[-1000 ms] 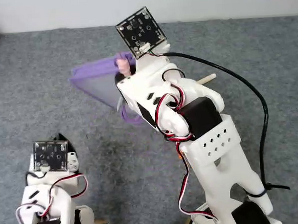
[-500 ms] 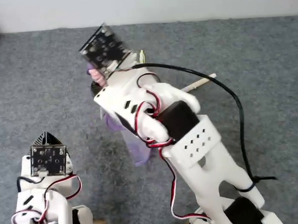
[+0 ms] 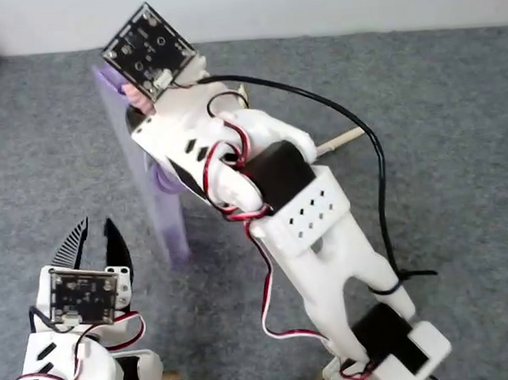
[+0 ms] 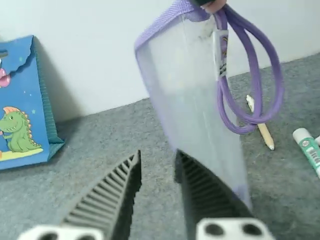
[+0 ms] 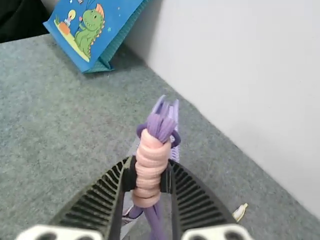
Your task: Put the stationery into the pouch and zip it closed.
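Nearest, we see the left gripper (image 4: 157,161) slightly parted and empty. Just beyond it, the right gripper (image 5: 149,163) clamps the pink coil (image 5: 149,145) atop the purple pouch (image 4: 195,105), which hangs upright. We cannot tell its contents. A pencil (image 4: 263,132) lies on the carpet behind.

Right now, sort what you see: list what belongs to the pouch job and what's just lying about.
Job: pouch, held up by the right gripper; pencil; white tube with green label; left gripper, open nearby.
Lying about: blue dinosaur gift bag.
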### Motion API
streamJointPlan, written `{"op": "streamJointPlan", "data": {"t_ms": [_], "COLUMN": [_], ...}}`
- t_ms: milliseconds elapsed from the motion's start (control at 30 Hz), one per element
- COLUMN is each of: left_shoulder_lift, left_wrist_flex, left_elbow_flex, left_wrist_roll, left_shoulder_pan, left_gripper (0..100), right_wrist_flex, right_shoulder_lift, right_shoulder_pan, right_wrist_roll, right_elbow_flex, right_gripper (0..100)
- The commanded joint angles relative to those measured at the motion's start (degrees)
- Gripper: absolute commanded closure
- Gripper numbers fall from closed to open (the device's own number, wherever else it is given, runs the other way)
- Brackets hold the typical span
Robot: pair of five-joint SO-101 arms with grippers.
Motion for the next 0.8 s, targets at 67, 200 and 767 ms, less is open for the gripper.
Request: {"op": "streamJointPlan", "data": {"t_ms": [67,200,767], "left_shoulder_lift": [-0.53,-0.53,-0.53], "left_wrist_flex": [1.93,4.22,6.07], "left_elbow_flex": [-2.42,-1.54,-0.31], "left_wrist_roll": [3.08,2.99,3.16], "left_shoulder_pan": [0.09,0.00,0.62], "left_gripper": [84,84,84], "right_wrist_flex": [5.23,14.55,38.02], "right_shoulder_lift": [2.68,4.09,-3.47], "right_shoulder_pan": [0.48,1.98,5.14], "right_wrist_roll": [-6.51,-8.70,0.88], "right_elbow_flex": [-4.57,-4.57,-4.48], "right_gripper": [99.1,99.1,99.1]}}
